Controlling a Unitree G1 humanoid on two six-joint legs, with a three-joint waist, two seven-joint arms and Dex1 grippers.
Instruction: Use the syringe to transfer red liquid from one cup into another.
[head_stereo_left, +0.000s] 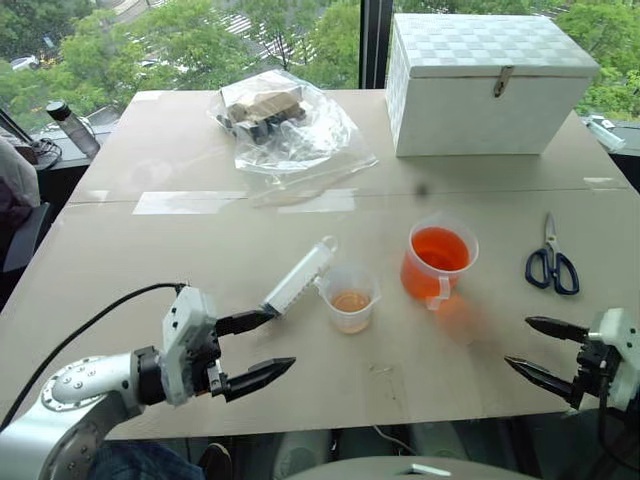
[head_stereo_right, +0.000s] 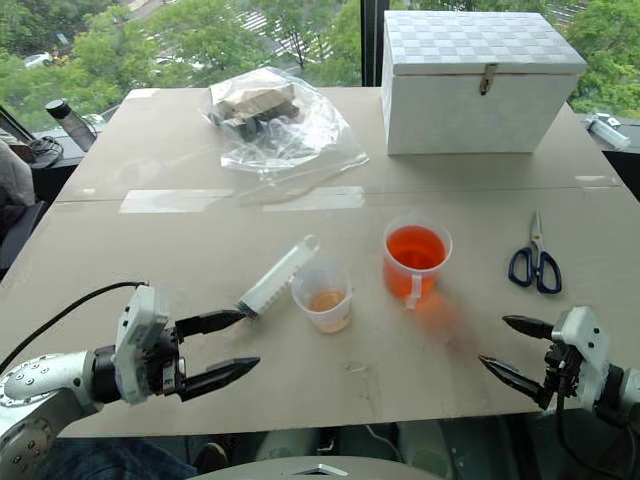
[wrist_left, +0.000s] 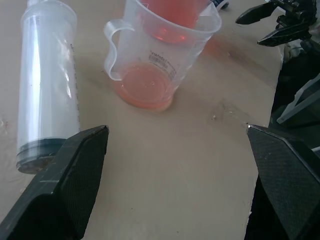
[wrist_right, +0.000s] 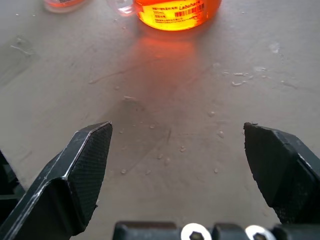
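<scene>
The large clear plastic syringe (head_stereo_left: 299, 277) with printed scale marks and a white plunger lies flat on the pale beige table (head_stereo_left: 200, 260), angled, its barrel looking empty, with its far end just beside the small colourless plastic beaker (head_stereo_left: 350, 298). That beaker has a pouring lip and holds a shallow layer of pale orange-red liquid (wrist_left: 145, 87) at its bottom. Just beside it on the right stands the taller clear measuring cup (head_stereo_left: 437, 261) with a small side handle, filled well up with vivid orange-red liquid. The left gripper (head_stereo_left: 258, 346) hovers near the syringe's near end, its two black fingers spread wide, holding nothing. The right gripper (head_stereo_left: 545, 349) hangs near the table's front edge, fingers likewise spread apart and empty
</scene>
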